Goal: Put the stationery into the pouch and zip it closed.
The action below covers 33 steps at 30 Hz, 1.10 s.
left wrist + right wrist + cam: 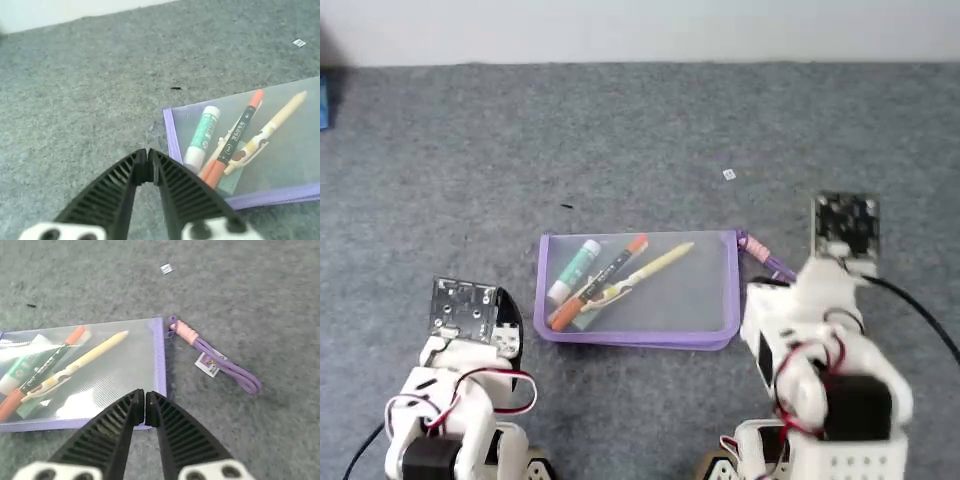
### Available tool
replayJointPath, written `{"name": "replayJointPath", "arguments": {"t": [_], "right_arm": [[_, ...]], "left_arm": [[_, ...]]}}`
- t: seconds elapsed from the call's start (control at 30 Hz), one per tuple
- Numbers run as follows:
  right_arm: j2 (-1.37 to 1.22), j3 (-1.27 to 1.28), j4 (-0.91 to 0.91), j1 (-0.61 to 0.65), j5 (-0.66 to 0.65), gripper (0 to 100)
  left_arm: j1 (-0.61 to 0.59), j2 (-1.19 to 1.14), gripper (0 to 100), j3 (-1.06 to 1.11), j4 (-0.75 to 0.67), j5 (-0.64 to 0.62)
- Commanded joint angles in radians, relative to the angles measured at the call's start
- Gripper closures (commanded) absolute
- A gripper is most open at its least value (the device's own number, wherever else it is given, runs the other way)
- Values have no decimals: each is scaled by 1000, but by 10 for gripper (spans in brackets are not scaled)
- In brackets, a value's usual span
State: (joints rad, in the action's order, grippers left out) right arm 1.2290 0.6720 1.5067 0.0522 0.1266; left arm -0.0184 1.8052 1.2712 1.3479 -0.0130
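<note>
A clear pouch with purple trim lies flat on the grey carpet between the two arms. Inside it are a green-and-white glue stick, an orange-tipped black pen and a yellow pencil. Its purple zipper strap with a pink bead trails off the pouch's far right corner. My left gripper is shut and hangs just off the pouch's left edge. My right gripper is shut too, above the pouch's near right corner.
A small white scrap and a dark speck lie on the carpet beyond the pouch. A blue object sits at the far left edge. A pale wall runs along the back.
</note>
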Motion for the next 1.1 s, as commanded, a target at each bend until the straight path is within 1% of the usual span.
{"name": "replayJointPath", "arguments": {"t": [0.0, 0.23, 0.33, 0.43, 0.77, 0.93, 1.07], "right_arm": [[107, 78, 2, -56, -61, 991], [360, 368, -79, -165, -176, 991], [475, 512, -110, -171, -230, 991], [588, 660, -111, -170, -278, 991], [585, 855, -150, -170, -292, 990], [585, 973, -183, -174, -292, 990], [585, 1011, -199, -176, -288, 990]], "left_arm": [[-3, 9, 988, 44, -55, 8], [-5, 11, 988, 231, -160, 8], [-5, 11, 988, 305, -201, 8], [-5, 11, 988, 340, -212, 8], [-5, 11, 987, 410, -207, 8], [-5, 11, 987, 412, -206, 8], [-3, 9, 987, 412, -146, 8]]}}
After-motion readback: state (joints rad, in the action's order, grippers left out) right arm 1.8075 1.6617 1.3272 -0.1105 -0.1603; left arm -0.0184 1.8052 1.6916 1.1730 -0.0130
